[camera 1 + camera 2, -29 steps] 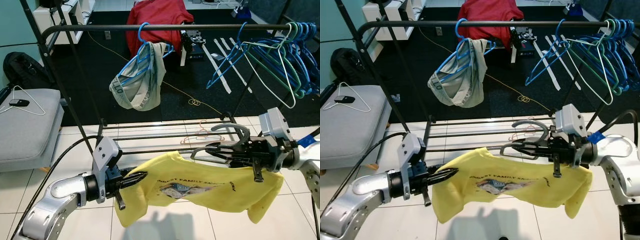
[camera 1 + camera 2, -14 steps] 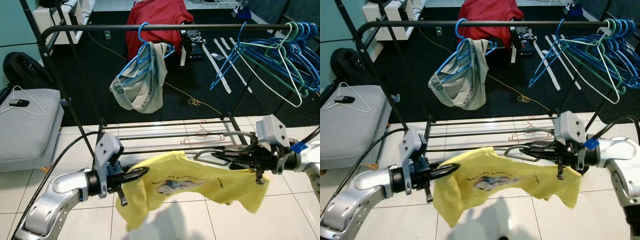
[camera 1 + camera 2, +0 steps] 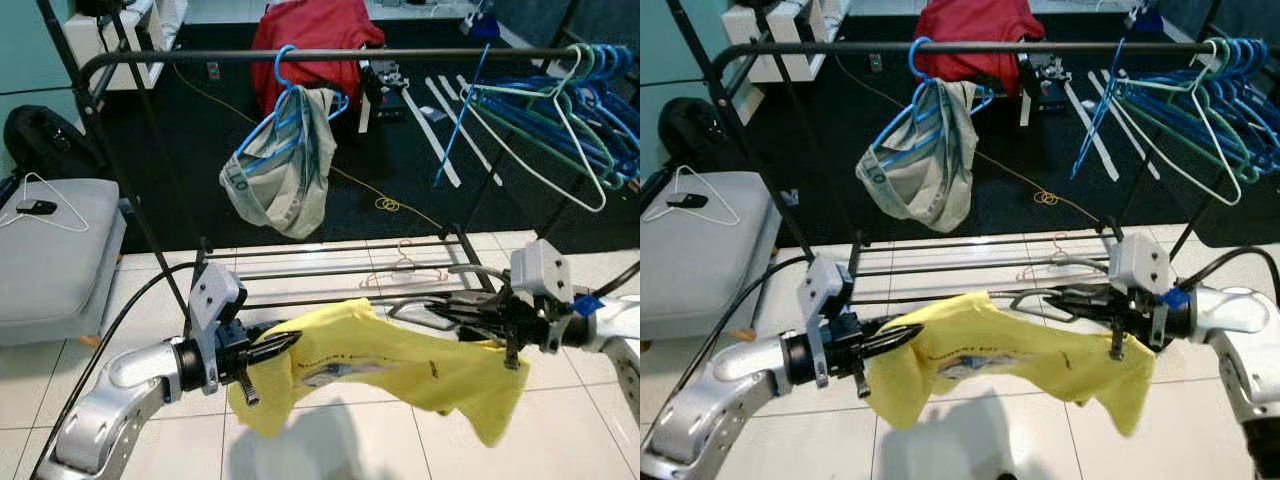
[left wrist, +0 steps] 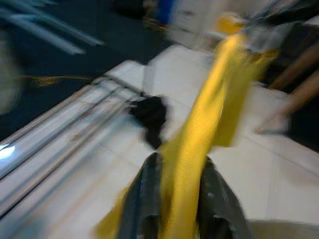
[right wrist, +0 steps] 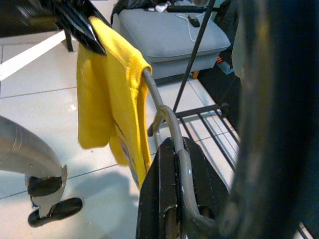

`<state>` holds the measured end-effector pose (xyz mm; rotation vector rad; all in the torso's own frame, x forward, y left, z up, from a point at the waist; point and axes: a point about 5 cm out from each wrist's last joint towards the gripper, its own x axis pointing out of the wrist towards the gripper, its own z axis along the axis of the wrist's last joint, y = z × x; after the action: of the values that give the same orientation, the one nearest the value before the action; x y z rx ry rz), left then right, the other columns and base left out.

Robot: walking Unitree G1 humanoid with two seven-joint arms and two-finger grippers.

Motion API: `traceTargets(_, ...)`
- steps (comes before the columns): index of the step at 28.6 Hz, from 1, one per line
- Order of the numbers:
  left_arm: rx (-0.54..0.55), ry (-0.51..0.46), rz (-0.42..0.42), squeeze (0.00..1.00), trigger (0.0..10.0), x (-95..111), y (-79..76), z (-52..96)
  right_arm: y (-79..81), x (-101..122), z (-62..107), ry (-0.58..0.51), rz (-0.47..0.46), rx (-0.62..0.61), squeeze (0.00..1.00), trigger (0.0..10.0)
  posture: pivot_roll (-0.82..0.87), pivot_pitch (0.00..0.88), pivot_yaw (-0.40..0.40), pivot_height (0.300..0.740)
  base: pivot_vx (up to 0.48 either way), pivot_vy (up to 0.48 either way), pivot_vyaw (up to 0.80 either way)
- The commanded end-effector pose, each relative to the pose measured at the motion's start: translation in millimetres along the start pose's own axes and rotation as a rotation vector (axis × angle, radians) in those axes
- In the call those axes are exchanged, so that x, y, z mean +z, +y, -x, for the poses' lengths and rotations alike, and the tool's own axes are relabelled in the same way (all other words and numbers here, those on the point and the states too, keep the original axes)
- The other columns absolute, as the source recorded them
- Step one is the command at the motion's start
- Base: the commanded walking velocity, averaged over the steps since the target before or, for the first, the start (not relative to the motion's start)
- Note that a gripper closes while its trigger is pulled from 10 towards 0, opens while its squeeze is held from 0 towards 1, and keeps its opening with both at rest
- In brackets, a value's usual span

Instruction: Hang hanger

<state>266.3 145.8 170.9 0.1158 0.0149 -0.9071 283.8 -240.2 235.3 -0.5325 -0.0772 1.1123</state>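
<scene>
Yellow shirt [image 3: 400,350]: soft matt knit cloth, printed front. Grey hanger [image 5: 172,134]: smooth, dull wire-like rod. Garment rack [image 3: 330,55]: black matt metal tube. Blue hangers [image 3: 560,110]: thin glossy coated wire. Floor [image 3: 600,440]: glossy white tile, reflective. Robot arms [image 3: 110,400]: brushed silver metal; left gripper [image 3: 285,347] matt black. Grey cushion [image 3: 50,250]: woven fabric.

Shirt [image 3: 400,350]: yellow, with a small printed picture and dark lettering. Hanger [image 5: 169,129] beneath it: grey. Clothes rail [image 3: 330,54]: black. Bunched hangers [image 3: 560,110] on the rail: blue and pale green. Hung garment [image 3: 280,165]: grey-green with pale trim, on a blue hanger. Floor tiles [image 3: 350,450]: white. Rug [image 3: 300,200]: black. Cushion [image 3: 50,245]: grey. Cloth heap [image 3: 315,35]: red.
</scene>
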Motion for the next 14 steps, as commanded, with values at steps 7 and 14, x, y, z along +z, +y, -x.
traceTargets(7,-0.01,0.049,-0.003,0.0,10.0,-12,-4.8,4.5,-15.1,22,9.5,-0.098,0.027,-0.099,0.0,10.0,-0.06,0.208,0.015,0.74,0.0,0.0,0.0)
traceTargets(14,0.012,0.035,-0.001,0.0,10.0,-14,-2.0,3.2,-15.1,29,7.3,-0.121,0.024,-0.051,0.0,10.0,-0.07,0.204,0.014,0.74,0.0,0.0,0.0)
